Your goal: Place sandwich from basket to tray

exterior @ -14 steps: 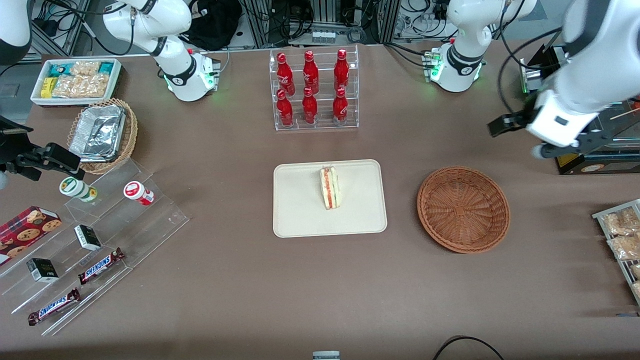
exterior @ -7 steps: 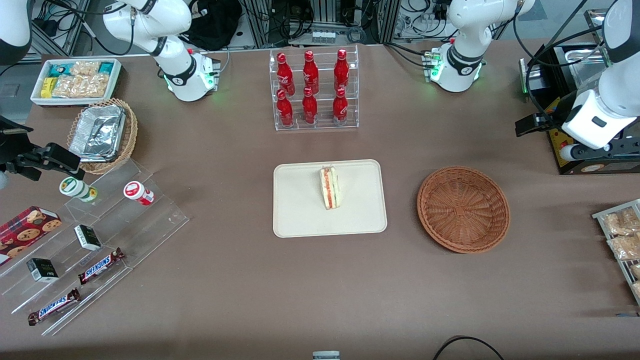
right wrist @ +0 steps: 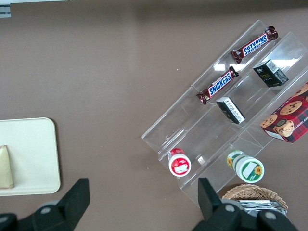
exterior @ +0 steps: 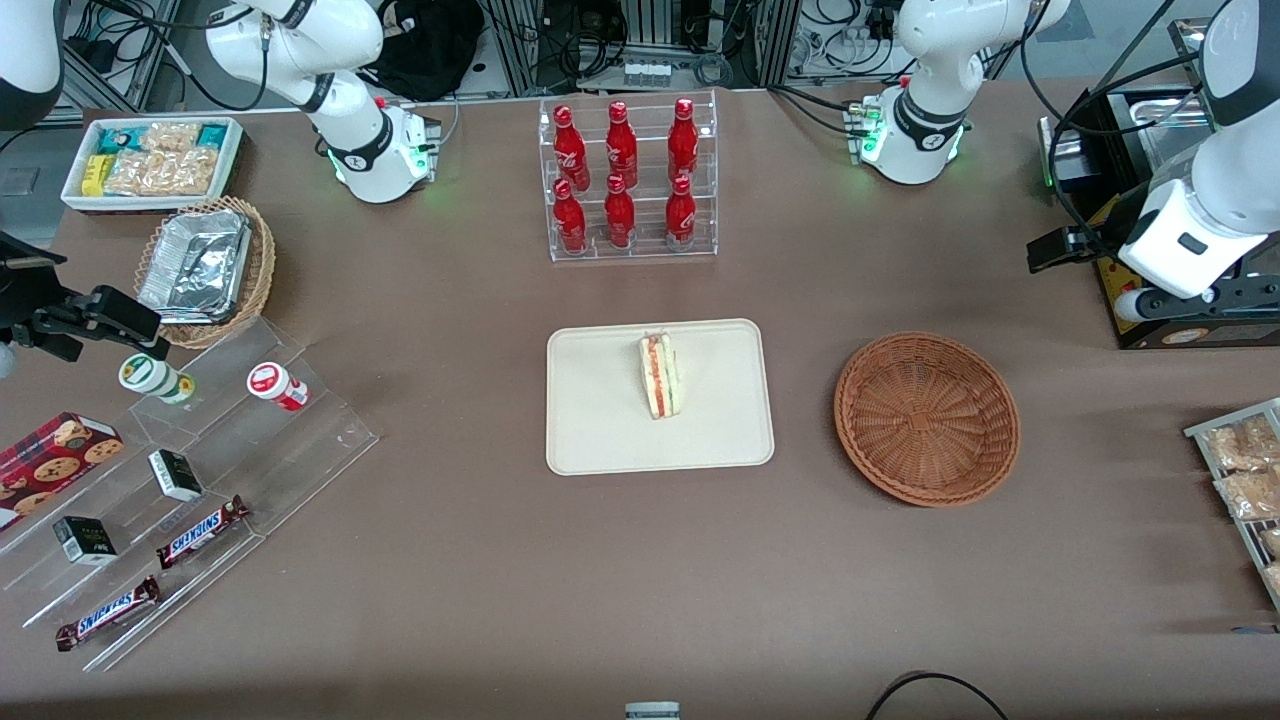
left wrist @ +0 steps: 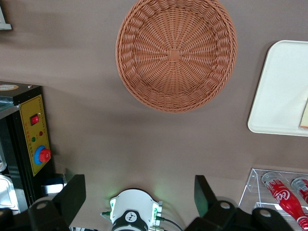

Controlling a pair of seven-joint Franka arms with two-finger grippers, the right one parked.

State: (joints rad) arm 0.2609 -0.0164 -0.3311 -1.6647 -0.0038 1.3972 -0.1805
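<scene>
The big brown table [exterior: 480, 600] is carrying the cream tray [exterior: 600, 440] with the small sandwich [exterior: 659, 376] lying on it, looking soft and squashy, best held gently by its bread sides, while the spread-apart, empty end effector [left wrist: 139, 195] is hanging above the table near the empty basket [exterior: 927, 418].

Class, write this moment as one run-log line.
sandwich: on tray | basket: empty | gripper: open, raised near working arm's table end

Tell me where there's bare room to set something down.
The round reddish-brown wicker basket is empty, and the cream rectangular tray is bare around the triangular sandwich. The snack-rack end is crowded. The open gripper is raised near the black control box.
</scene>
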